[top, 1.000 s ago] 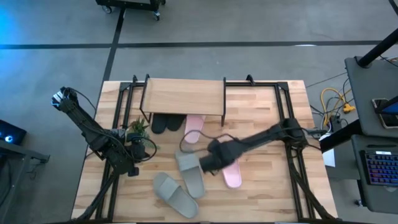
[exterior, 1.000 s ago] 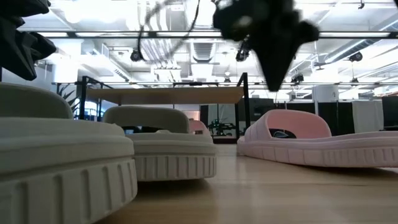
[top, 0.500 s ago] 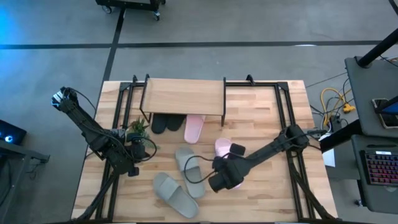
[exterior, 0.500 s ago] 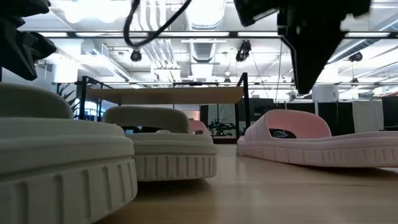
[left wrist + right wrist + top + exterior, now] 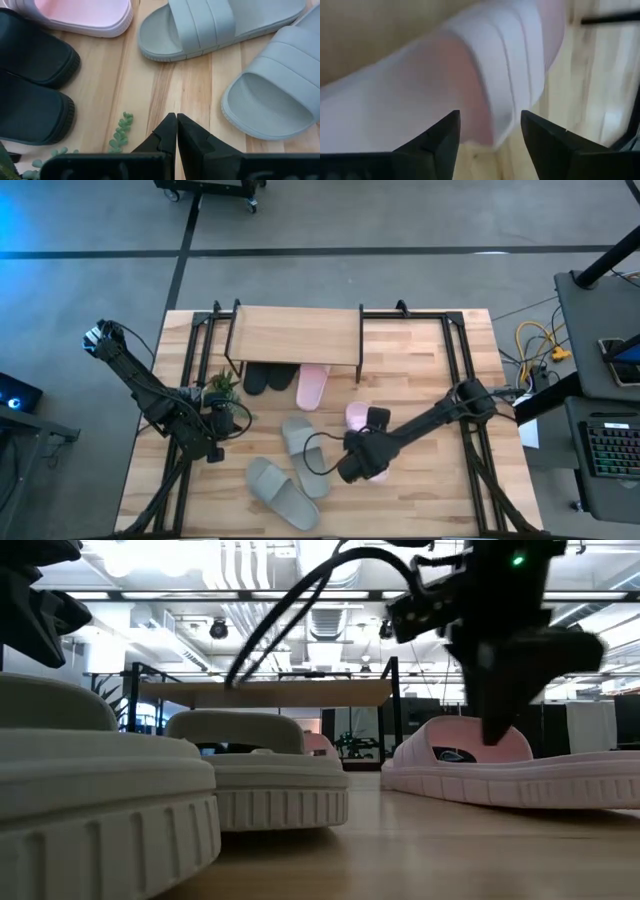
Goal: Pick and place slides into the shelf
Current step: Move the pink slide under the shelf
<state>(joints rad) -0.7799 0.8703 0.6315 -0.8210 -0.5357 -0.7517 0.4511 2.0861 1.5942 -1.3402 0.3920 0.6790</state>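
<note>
My right gripper point(image 5: 352, 470) hangs over the loose pink slide point(image 5: 358, 418) near the middle of the table point(image 5: 420, 370). In its wrist view the two fingers point(image 5: 435, 145) stand spread wide, with the strap of the pink slide point(image 5: 485, 90) showing in the gap between them. They hold nothing, and I cannot tell whether they touch the rubber yet. From the low view the gripper point(image 5: 497, 730) comes down onto the strap of that slide point(image 5: 500, 775).

My left gripper point(image 5: 212, 452) waits near the table's left edge, beside a small green plant point(image 5: 222, 386). Its fingers point(image 5: 165, 137) are pressed together and empty, pointing at bare wood between the slides.

The shelf point(image 5: 295, 335) stands at the far side of the table. Under its plank lie the black pair point(image 5: 267, 378) and next to them the second pink slide point(image 5: 312, 385), heels sticking out toward me. The two grey-green slides are out on the open table: one point(image 5: 305, 450) just left of the right gripper, the other point(image 5: 282, 492) nearer the front edge. A cable point(image 5: 318, 455) loops from the right arm across the first of them.
</note>
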